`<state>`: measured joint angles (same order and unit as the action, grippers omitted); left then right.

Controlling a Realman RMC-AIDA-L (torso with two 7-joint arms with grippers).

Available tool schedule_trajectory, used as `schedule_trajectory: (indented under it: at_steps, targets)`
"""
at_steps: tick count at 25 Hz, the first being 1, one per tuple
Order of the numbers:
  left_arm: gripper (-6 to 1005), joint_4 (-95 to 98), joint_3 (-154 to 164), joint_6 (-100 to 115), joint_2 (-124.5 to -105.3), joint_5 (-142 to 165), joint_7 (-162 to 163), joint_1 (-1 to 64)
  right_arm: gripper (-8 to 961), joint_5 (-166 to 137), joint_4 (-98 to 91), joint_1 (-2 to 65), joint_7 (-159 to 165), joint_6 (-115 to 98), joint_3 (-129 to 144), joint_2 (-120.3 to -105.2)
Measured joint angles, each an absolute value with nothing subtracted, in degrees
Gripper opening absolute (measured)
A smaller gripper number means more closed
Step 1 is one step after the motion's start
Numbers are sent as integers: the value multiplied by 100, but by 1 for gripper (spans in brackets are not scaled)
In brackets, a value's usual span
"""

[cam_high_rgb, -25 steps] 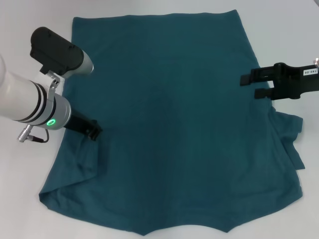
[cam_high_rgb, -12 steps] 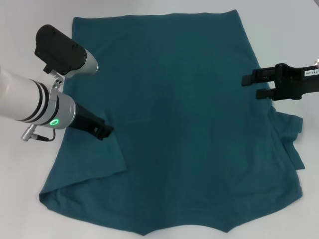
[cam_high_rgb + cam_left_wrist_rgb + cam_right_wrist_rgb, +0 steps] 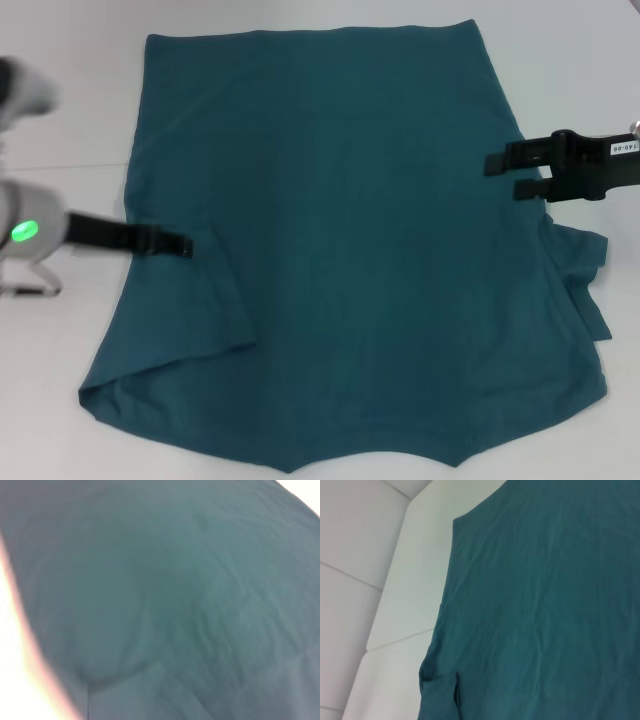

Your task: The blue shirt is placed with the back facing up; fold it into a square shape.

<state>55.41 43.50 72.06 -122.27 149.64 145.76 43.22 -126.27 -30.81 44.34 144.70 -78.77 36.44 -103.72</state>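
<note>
Teal blue shirt flat | left sleeve folded | in all three views

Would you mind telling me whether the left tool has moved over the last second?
Yes. The left tool has drawn back toward the blue shirt's left edge.
</note>
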Motion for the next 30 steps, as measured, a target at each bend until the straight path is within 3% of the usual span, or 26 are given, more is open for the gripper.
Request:
schedule_trajectory:
  at_steps: [3, 6, 8, 10, 15, 22, 26, 30]
  targets:
    - [700, 5416, 3727, 8043, -12124, 14413, 14598, 4136, 759, -12628, -3117, 4440, 14346, -7907, 3758, -10380]
    - [792, 4792, 3147, 9056, -11827, 13359, 14295, 3768, 759, -12636, -3218, 4430, 14169, -7912, 3930, -10383]
    - [791, 4204, 3011, 9508, -11591, 12784, 14090, 3527, 758, -12643, -3270, 4421, 13967, -7909, 3989, -10403]
    - [790, 3967, 2927, 9757, -11503, 12555, 13952, 3368, 758, -12641, -3319, 4401, 13715, -7913, 3984, -10454]
    - [789, 4008, 2814, 10066, -11628, 12497, 13554, 2924, 758, -12604, -3446, 4365, 13325, -7878, 3935, -10598]
    - [786, 3944, 2657, 9833, -11707, 12469, 12983, 2766, 759, -12615, -3477, 4344, 13188, -7800, 3919, -10678]
    - [784, 3914, 2653, 9550, -11723, 12458, 12972, 2717, 759, -12636, -3487, 4260, 13278, -7824, 3930, -10614]
    - [783, 3907, 2651, 9439, -11725, 12450, 12962, 2723, 759, -12636, -3533, 4042, 13689, -7898, 3727, -10429]
